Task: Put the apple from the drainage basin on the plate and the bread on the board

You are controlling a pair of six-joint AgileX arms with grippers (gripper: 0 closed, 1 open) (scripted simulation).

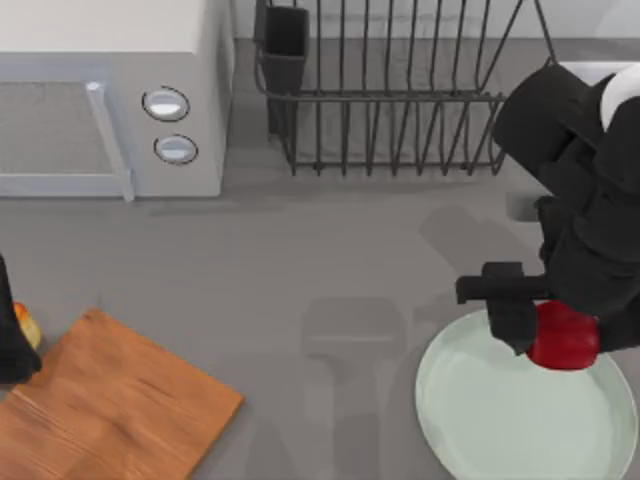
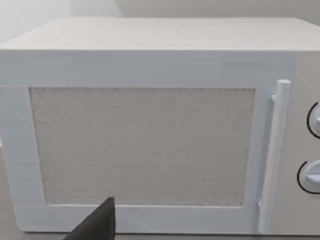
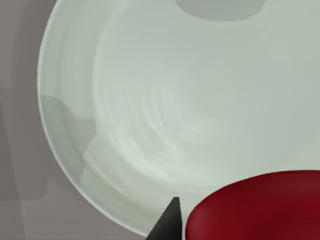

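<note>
Top view: right gripper (image 1: 545, 330) holds apple (image 1: 563, 336) over the far right part of plate (image 1: 520, 410). Board (image 1: 100, 405) lies well to its left. Left gripper (image 1: 12, 345) sits at the table's left edge, bread (image 1: 26, 328) right against it; its grip cannot be told.

Left wrist view: microwave (image 2: 150, 135) ahead, one dark fingertip (image 2: 100, 222) low.

Right wrist view: apple (image 3: 260, 207) beside a fingertip (image 3: 167, 222), plate (image 3: 165, 100) beneath.
</note>
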